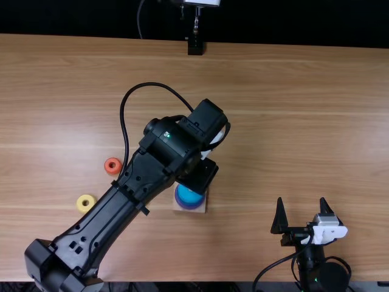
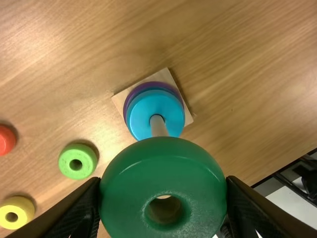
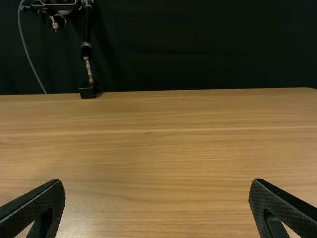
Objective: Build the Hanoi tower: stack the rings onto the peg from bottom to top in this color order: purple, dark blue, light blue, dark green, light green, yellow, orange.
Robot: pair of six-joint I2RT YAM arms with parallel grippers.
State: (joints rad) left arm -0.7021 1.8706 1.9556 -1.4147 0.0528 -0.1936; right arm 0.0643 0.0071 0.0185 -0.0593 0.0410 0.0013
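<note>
Dark-green ring — inside left pincer.

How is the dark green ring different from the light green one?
The dark green ring is a deep, dark green, but the light green ring is bright like a lime. The left tool holds the dark green ring up, while the light green ring lies on the table. Both are round with a hole in the middle.
</note>
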